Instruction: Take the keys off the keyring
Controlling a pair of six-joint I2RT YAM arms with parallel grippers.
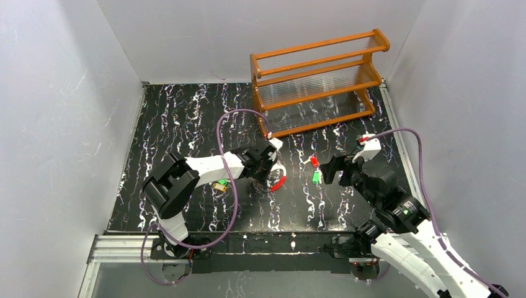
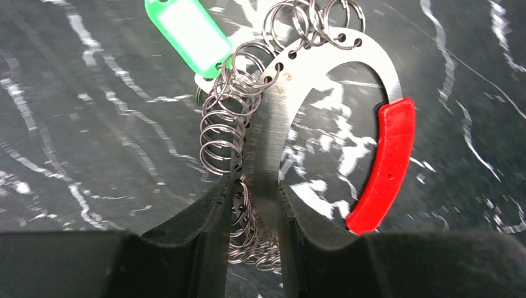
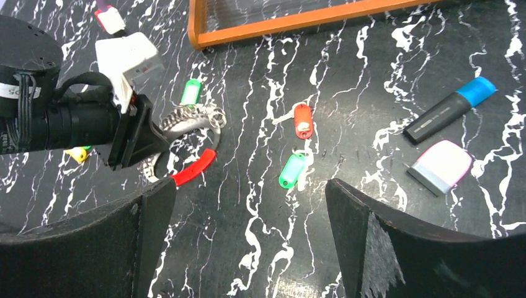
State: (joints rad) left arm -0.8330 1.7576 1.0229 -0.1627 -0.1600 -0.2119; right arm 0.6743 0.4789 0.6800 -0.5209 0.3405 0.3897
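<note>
The keyring (image 2: 273,124) is a flat silvery ring with a red segment (image 2: 384,164) and several small split rings. My left gripper (image 2: 255,189) is shut on its steel band, low over the table (image 1: 186,124). A green key (image 2: 186,28) still hangs on the ring. In the right wrist view the keyring (image 3: 186,121) juts from the left gripper (image 3: 133,133). A red key (image 3: 303,121) and a green key (image 3: 291,169) lie loose on the table, and a yellow key (image 1: 219,185) lies by the left arm. My right gripper (image 3: 248,236) is open and empty, near the loose keys.
An orange wooden rack (image 1: 319,81) stands at the back right. A dark marker with a blue cap (image 3: 450,108) and a pink-and-white block (image 3: 440,166) lie to the right of the loose keys. Grey walls close in the black marbled table.
</note>
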